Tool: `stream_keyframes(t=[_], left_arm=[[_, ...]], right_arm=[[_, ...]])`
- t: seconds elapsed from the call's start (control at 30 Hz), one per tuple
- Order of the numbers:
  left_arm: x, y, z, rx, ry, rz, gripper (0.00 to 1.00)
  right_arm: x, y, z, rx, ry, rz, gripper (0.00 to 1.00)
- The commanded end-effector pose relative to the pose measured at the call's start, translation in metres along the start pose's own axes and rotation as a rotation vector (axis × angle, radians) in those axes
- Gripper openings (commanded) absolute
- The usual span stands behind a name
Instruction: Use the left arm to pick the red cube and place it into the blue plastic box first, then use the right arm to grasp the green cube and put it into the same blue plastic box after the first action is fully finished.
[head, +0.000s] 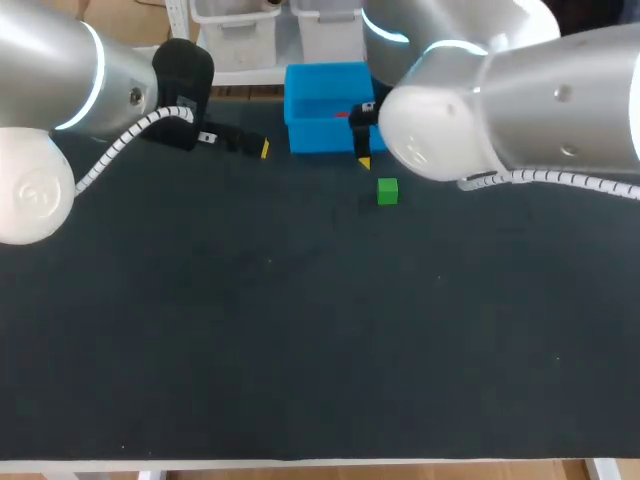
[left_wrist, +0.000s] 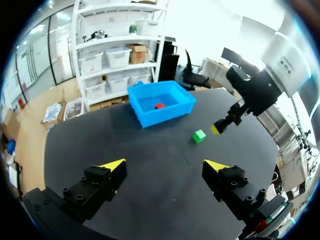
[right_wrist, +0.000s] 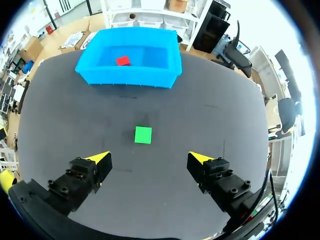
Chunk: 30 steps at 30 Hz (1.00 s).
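red cube (right_wrist: 123, 61) has the left gripper (left_wrist: 165, 165) off to its left, well above the table (head: 300, 330), fingers apart and holding nothing. the cube itself lies inside the blue plastic box (right_wrist: 127, 75). right gripper (right_wrist: 148, 158) hangs before the box, fingers spread, with the green cube (right_wrist: 143, 135) on the table just ahead.

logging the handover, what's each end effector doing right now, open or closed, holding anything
Left end effector: open, holding nothing.
Right end effector: open, empty; green cube ahead of it, not touched.
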<state>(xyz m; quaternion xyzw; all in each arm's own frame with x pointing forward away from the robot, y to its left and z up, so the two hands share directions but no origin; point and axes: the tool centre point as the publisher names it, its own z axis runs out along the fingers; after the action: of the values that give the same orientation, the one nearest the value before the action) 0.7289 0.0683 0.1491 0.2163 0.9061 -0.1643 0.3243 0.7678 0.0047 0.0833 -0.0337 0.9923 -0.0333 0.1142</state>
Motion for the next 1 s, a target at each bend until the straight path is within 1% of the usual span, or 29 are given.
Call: stream_keyframes(t=[0.03,0.23,0.43,0.63,1.0], left_arm=[[0.000,0.002,0.000,0.008,-0.002,0.002,1.00],[0.000,0.002,0.000,0.008,-0.002,0.002,1.00],[0.000,0.002,0.000,0.008,-0.002,0.002,1.00],[0.000,0.002,0.000,0.008,-0.002,0.002,1.00],[0.000,0.002,0.000,0.008,-0.002,0.002,1.00]], right_arm=[[-0.008,-0.002,0.005,-0.004,0.026,0.002,1.00],[-0.010,-0.003,0.019,-0.023,0.035,0.007,1.00],[-0.011,-0.002,0.043,-0.033,0.055,0.014,1.00],[-0.012,-0.001,0.061,-0.043,0.074,0.018,1.00],[-0.015,-0.003,0.085,-0.049,0.074,0.027,1.00]])
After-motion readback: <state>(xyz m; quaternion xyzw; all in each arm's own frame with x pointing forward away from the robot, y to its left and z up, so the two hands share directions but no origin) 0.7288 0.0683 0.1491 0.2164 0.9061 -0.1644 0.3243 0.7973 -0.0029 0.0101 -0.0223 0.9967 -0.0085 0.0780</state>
